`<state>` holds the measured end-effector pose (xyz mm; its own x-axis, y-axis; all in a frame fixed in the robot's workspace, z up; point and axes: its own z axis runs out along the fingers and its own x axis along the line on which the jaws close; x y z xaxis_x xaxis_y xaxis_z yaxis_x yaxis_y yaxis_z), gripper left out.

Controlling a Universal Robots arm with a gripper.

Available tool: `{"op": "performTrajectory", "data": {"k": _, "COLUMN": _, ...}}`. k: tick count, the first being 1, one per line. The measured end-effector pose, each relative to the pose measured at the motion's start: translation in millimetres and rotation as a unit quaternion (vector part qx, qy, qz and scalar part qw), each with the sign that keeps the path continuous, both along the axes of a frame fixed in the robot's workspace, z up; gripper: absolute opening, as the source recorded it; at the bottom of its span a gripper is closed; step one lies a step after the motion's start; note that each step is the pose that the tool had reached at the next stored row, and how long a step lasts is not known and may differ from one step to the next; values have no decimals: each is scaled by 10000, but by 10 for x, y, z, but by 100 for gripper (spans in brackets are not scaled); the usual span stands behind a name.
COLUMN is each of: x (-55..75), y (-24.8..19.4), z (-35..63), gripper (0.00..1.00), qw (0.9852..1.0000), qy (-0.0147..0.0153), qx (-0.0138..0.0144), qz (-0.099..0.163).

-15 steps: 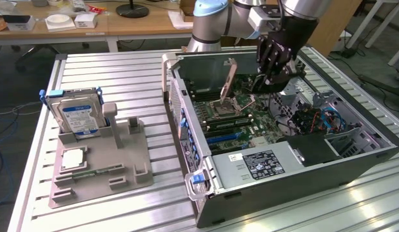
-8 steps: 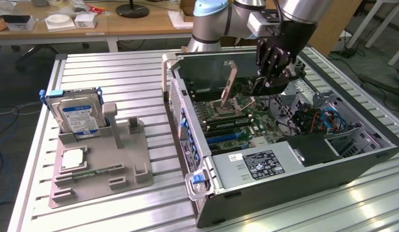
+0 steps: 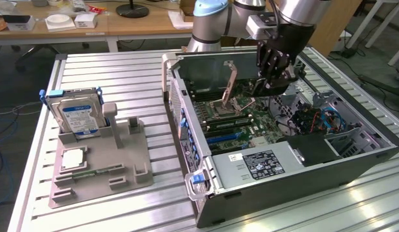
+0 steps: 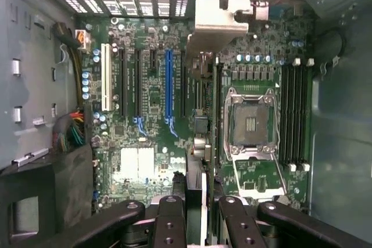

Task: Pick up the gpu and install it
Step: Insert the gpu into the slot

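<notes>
Gripper (image 3: pixel 275 83) clenched on the gpu (image 4: pixel 214 24) (card edge-on, pale bracket at its far end), poised above the motherboard (image 4: pixel 145 103) inside the open case (image 3: pixel 302 179), 2 o'clock in the exterior view, hard drive (image 3: pixel 80 116) at 9 o'clock.

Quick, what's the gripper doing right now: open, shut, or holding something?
Gripper: closed on the gpu, held edge-on above the motherboard inside the open computer case.
</notes>
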<state>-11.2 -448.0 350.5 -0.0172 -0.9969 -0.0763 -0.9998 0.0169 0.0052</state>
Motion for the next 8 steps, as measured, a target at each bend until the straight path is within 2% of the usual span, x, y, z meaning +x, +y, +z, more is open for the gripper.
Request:
{"op": "performTrajectory", "data": {"k": 3, "x": -41, "y": 0, "z": -23, "gripper": 27, "qw": 10000, "qy": -18, "qx": 0, "qz": -65}}
{"op": "performTrajectory", "data": {"k": 8, "x": -148, "y": 3, "z": -52, "gripper": 27, "qw": 10000, "qy": -21, "qx": -1, "qz": -67}}
